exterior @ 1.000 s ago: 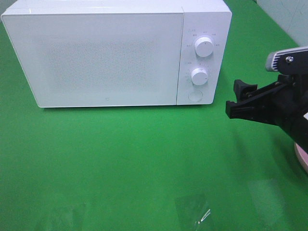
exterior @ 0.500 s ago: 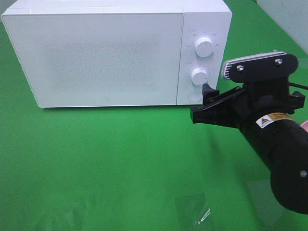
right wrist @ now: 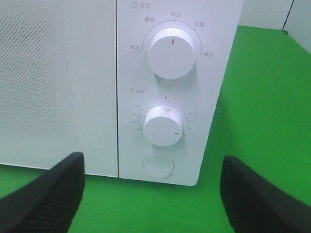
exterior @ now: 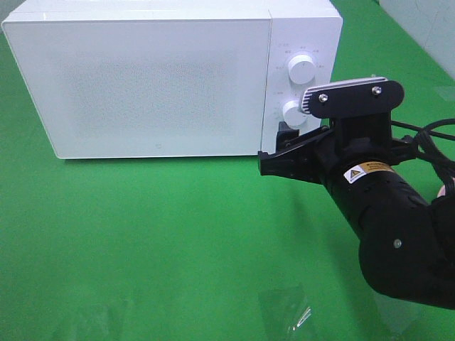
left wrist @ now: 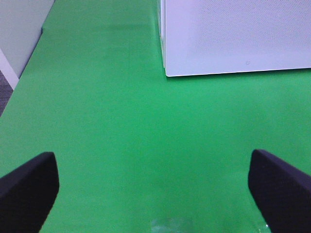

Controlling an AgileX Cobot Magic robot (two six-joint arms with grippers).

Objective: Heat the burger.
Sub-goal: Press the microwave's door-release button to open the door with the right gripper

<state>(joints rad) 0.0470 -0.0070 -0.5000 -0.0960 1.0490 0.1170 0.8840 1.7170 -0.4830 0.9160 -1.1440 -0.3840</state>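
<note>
Burger out of view, right end effector [exterior: 276, 148] spread wide facing microwave button [right wrist: 158, 165], left end effector [left wrist: 151, 160] likewise spread

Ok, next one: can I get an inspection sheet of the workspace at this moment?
Surface: green mat, flat.
Job's things: white microwave, door shut; upper knob, lower knob and round button on its panel; burger not in view.
Clutter: clear glossy patches near the mat's front edge.
Grippers: right gripper open, facing the control panel, holding nothing; left gripper open over the mat, empty.
Cables: black cables behind the right arm.
Surroundings: pale wall beyond the mat's far right corner.
</note>
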